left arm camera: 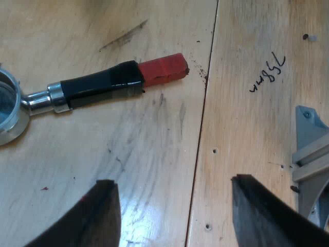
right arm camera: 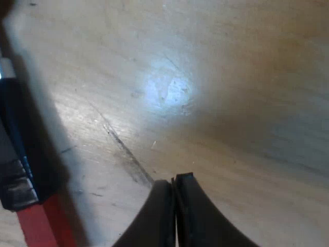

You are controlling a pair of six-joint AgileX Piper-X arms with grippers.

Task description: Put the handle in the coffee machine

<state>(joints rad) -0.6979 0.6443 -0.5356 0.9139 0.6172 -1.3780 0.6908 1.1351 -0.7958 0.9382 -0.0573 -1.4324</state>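
The metal holder (left arm camera: pixel 9 105) lies flat on the wooden table (left arm camera: pixel 154 154), its dark handle (left arm camera: pixel 103 85) ending in a red tip (left arm camera: pixel 163 69). My left gripper (left arm camera: pixel 172 188) hovers above the table a short way from the handle, open, with nothing between its black fingers (left arm camera: pixel 97 216). My right gripper (right arm camera: pixel 174 181) is shut with its fingertips pressed together and nothing held, low over the bare wooden table (right arm camera: pixel 205 77).
A seam (left arm camera: pixel 203 118) between two boards runs past the red tip, with handwriting (left arm camera: pixel 267 72) on the board beyond it. A grey metal bracket (left arm camera: pixel 311 159) sits near one left finger. The holder's dark handle with its red tip lies to the left of the right gripper.
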